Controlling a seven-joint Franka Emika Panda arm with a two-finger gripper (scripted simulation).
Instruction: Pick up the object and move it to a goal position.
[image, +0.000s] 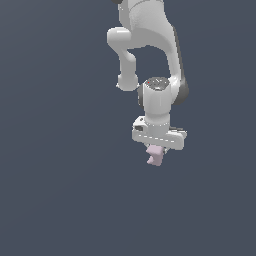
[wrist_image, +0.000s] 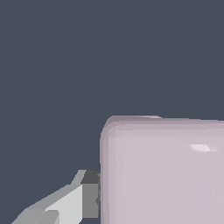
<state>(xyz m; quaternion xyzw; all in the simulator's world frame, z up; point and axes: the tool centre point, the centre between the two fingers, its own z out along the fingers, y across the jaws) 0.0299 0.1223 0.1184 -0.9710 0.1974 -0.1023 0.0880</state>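
Flat slate-blue fills both views, with no edge, shadow or marker on it, so the pictures give no desk line and no visible goal.

Against that field the white arm (image: 150, 45) reaches down in the exterior view and ends in its gripper (image: 157, 150). The object (image: 155, 155), a small pale pink-lilac chunk with a notched lower corner, sits directly under the white hand, touching it and much narrower than it. It hangs from the middle of the hand, its longer side pointing downward, away from the wrist.

In the wrist view the object (wrist_image: 162, 170) looms large, and 1 grey finger (wrist_image: 89, 192) presses against its flat side. The other finger is hidden behind the chunk. The jaws look closed on the object, holding it.

Since the chunk already lies between the jaws, the coming move likely turns on carrying it, not on reaching for it. Which way the goal lies cannot be told from these pictures.
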